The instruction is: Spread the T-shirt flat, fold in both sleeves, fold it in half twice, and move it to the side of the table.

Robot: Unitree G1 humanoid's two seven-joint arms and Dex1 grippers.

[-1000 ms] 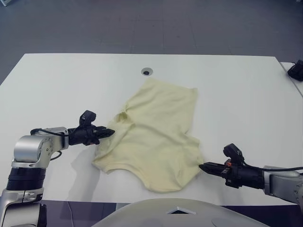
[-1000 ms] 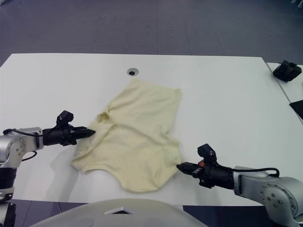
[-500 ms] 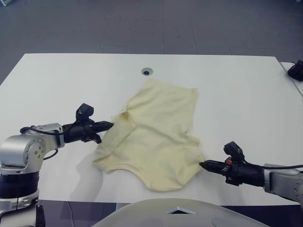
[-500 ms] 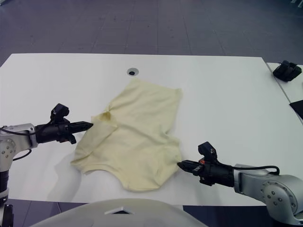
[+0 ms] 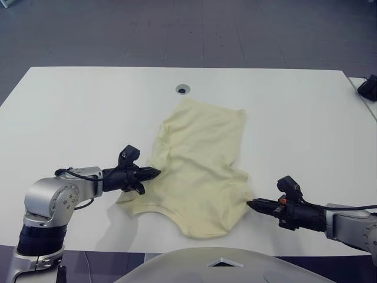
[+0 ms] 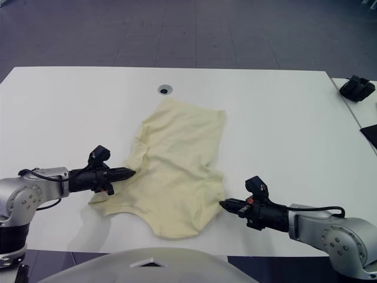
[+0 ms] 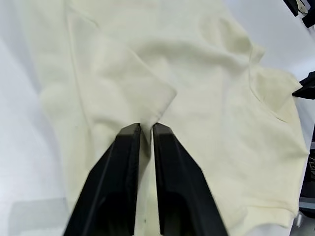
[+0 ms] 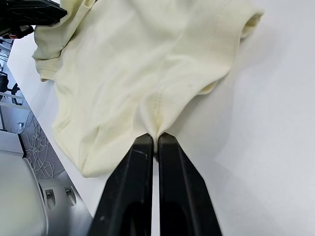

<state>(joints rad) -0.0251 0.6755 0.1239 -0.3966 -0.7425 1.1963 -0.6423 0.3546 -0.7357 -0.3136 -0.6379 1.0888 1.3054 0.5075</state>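
1. We hold our left arm (image 5: 52, 199) low on our left side, with the elbow bent and the forearm running level toward the middle.
2. Our left gripper (image 5: 154, 173) points inward, to our right. Its two black fingers (image 7: 115, 177) stand nearly together and pinch a fold of the shirt (image 5: 200, 153) at their tips.
3. Our right arm (image 5: 350, 221) comes in low from our right, with the forearm level and pointing left.
4. Our right gripper (image 5: 250, 204) is closed. Its fingers (image 8: 130, 191) lie side by side and clamp the shirt's edge at the tips.
5. Our two grippers face each other, well apart.
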